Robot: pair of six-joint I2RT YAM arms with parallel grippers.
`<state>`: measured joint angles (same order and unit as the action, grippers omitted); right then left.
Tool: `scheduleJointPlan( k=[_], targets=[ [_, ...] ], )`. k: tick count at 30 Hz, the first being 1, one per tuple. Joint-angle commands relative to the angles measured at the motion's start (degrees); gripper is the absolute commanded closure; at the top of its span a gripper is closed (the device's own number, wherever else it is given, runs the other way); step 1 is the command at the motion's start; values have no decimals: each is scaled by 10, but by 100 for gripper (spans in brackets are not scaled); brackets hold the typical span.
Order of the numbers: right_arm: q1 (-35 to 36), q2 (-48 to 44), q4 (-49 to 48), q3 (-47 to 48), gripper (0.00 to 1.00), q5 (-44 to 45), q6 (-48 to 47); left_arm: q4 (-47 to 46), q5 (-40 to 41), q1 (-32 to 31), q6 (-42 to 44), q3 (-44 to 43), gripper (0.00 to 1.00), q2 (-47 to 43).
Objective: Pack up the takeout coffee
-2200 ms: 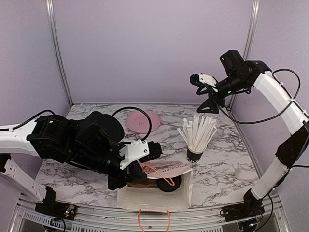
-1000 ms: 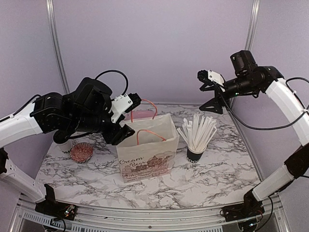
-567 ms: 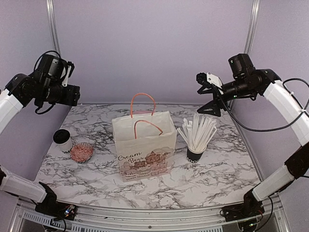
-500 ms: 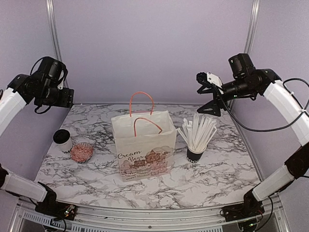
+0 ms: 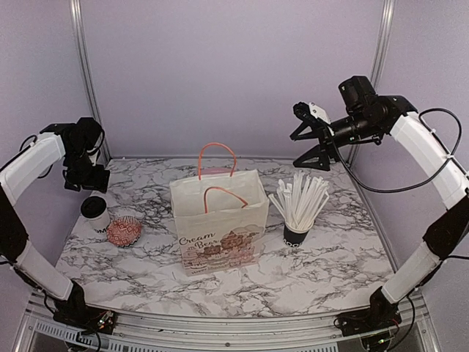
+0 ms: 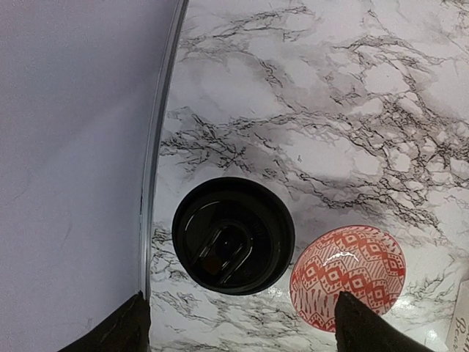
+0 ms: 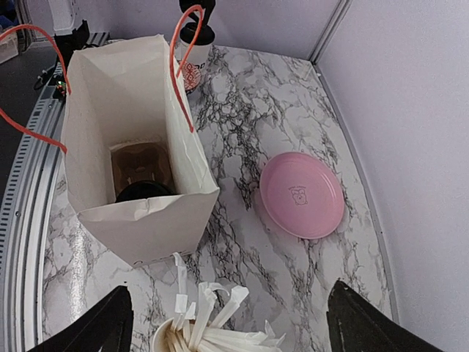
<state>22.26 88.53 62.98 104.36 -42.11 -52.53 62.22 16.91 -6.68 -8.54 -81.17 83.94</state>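
- Hovering over the cup, our left jaws stand spread and empty; the cup sits straight below, between them, on the table.
- A red bowl lies just beside the cup, near one jaw's way down.
- Our right jaws hang spread and empty, high to the right of the bag; a black lid shows deep inside, likely a cup already packed.
- We judge the grasp of this cup is in hand; next, lower straight, close on its side, miss the bowl.

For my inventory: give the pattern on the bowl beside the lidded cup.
The bowl is red with a white geometric print, clearest in the left wrist view.
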Motion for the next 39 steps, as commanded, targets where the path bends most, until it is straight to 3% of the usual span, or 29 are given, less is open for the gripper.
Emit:
scheduleJointPlan(
  k=[1, 7, 18, 23, 29, 39],
  targets=[
    [-4, 15, 43, 36, 11, -43, -12, 19, -49, 20, 7, -16, 12, 34],
    [-4, 22, 56, 44, 11, -59, -19, 19, -65, 83, -10, -6, 15, 46],
    [-4, 23, 61, 42, 11, -55, -19, 15, -97, 91, -8, -15, 19, 99],
    [-4, 23, 62, 41, 12, -50, -20, 15, -75, 94, -9, -9, 19, 113],
    [-4, 25, 61, 39, 12, -51, -20, 13, -93, 96, -7, -9, 26, 120],
    [-4, 20, 60, 34, 12, -47, -20, 13, -98, 95, -8, -3, 25, 136]
  ],
)
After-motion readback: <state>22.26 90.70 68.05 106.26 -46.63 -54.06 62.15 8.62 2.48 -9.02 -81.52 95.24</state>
